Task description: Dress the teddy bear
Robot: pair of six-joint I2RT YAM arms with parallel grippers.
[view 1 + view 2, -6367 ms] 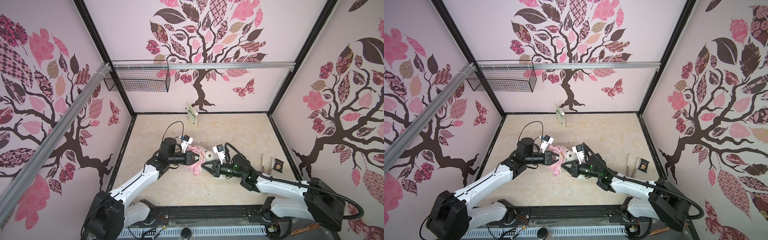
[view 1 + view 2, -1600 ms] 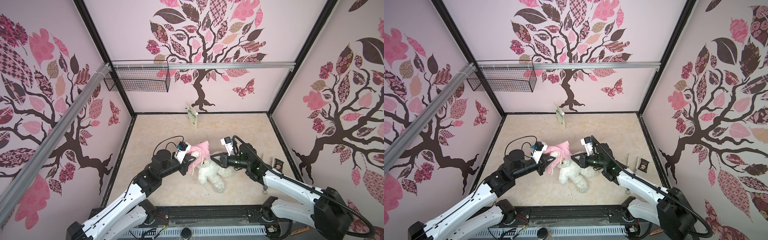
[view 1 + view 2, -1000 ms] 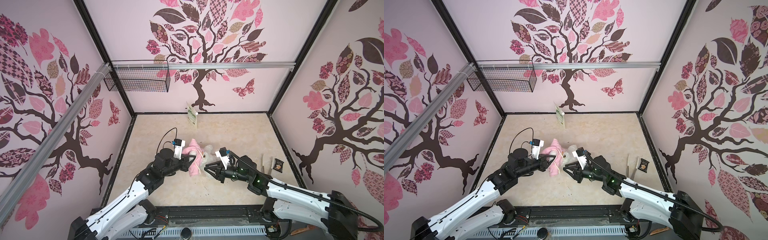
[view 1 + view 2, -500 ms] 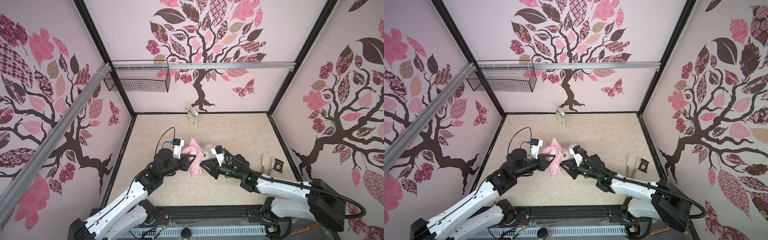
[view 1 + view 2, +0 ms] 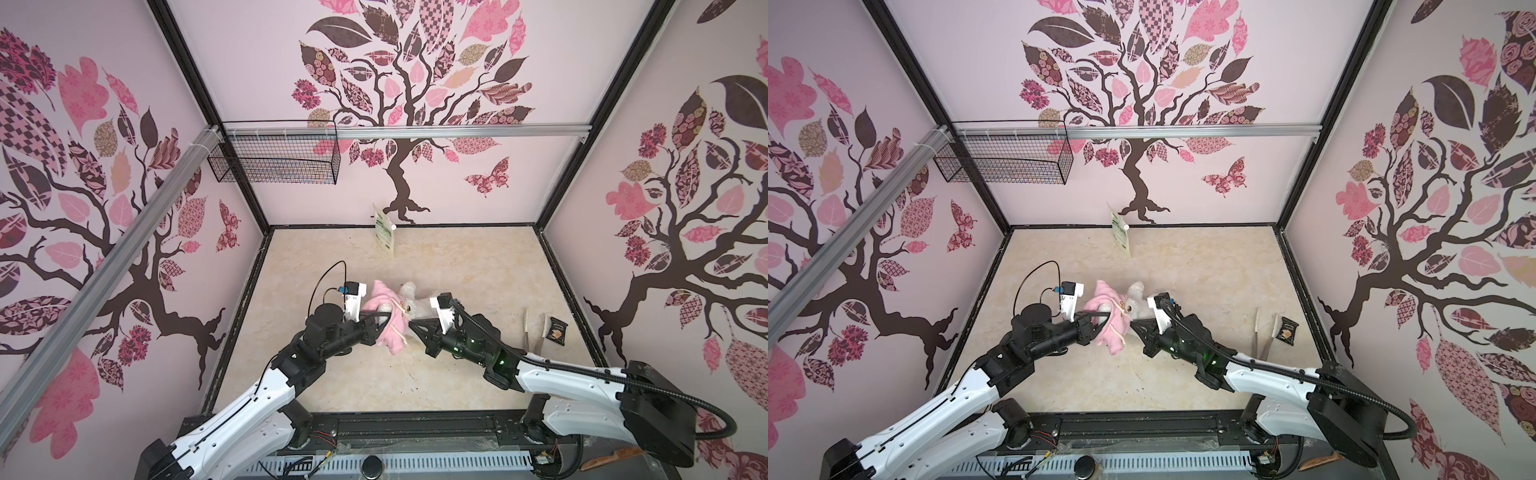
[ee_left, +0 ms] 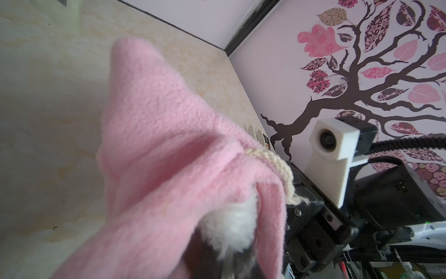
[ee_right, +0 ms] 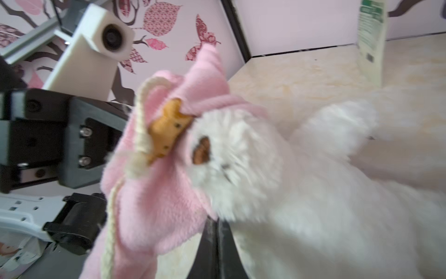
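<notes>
Teddy bear (image 5: 409,300) sits mid-floor of the beige marbled tabletop (image 5: 457,266), between the two arms, partly inside a pink hooded top (image 5: 388,322); in both top views its pale head and upper body stick out on the right side of the garment (image 5: 1115,322). Left gripper (image 5: 384,319) reaches in from the left with jaws closed tight on the pink fabric; the left wrist view shows fleece draped over the fingers with a tuft of white fur (image 6: 231,227) poking out beneath, plus a cream drawstring (image 6: 272,164) along the hem. Right gripper (image 5: 412,326) comes in from the right, jaws pressed together at the seam where pink fabric (image 7: 154,200) meets the bear's fur (image 7: 277,183); the right wrist view is blurred, and whether the pinch has caught fabric, fur or nothing cannot be told. That view shows the bear's brown nose (image 7: 202,151) and a tan bear-shaped patch (image 7: 166,131) on the top beside its face. Elsewhere: a green-and-white card (image 5: 384,232) stands near the back wall, a small dark packet (image 5: 556,329) lies at the right edge of the floor, and a black wire basket (image 5: 272,156) hangs on the back-left rail.
</notes>
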